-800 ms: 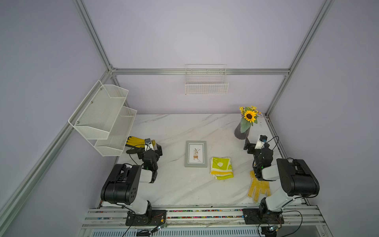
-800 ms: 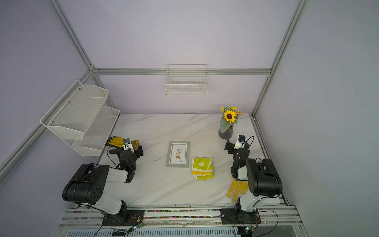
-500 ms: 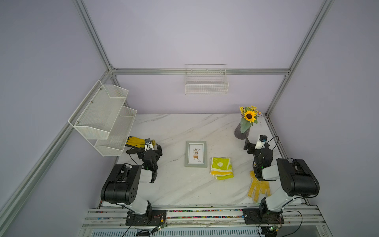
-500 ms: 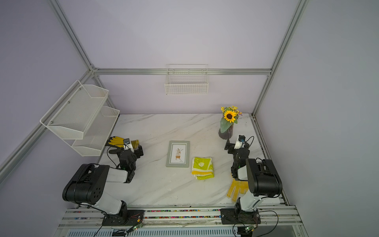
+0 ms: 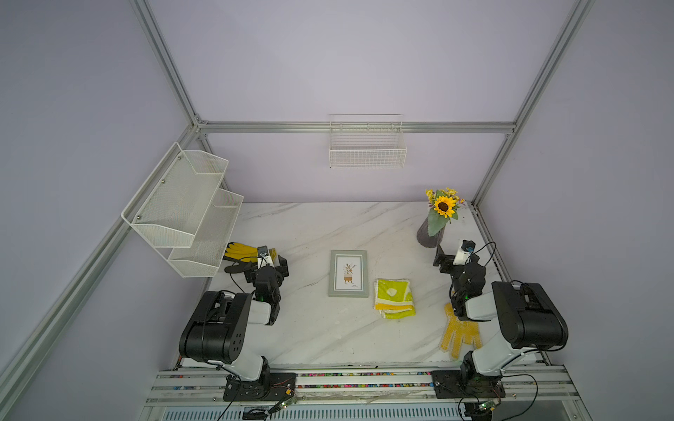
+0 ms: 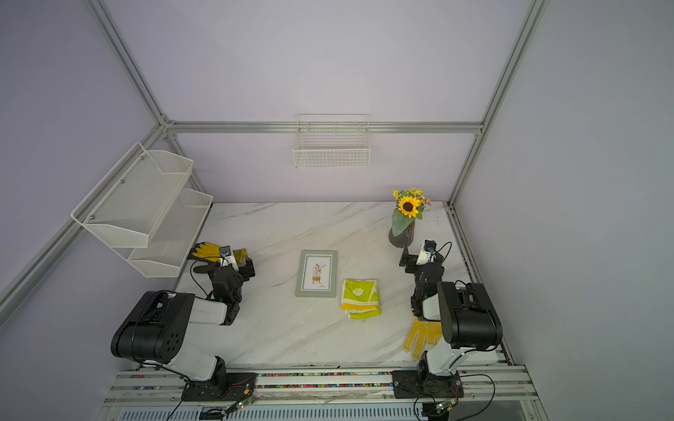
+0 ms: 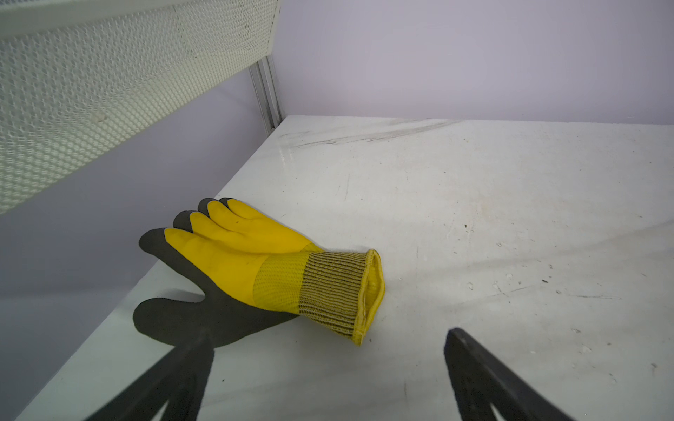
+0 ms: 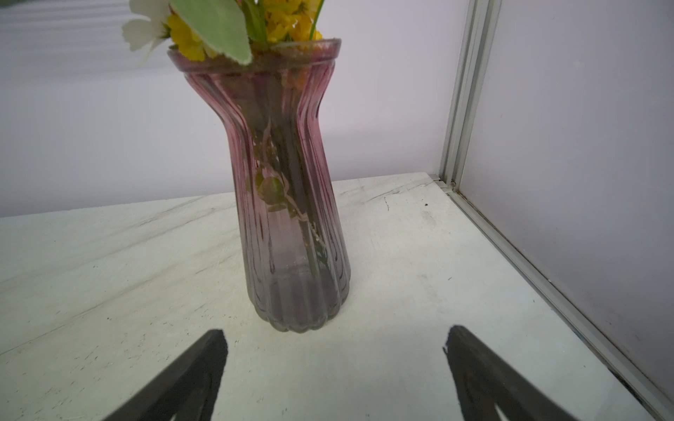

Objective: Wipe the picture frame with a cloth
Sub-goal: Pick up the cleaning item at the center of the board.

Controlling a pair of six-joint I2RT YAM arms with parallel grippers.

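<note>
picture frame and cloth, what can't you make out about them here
- picture frame: the tiny print under the pot is too small to read in both top views; neither wrist view shows the frame.
- cloth: folded, so its lower layers are hidden under the top one.
- mesh glove: part is hidden by the right arm in both top views.

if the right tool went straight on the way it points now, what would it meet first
Most likely the glass vase: it stands ahead of the open right tool, left of the middle between its jaws, with a strip of bare table before it.
</note>
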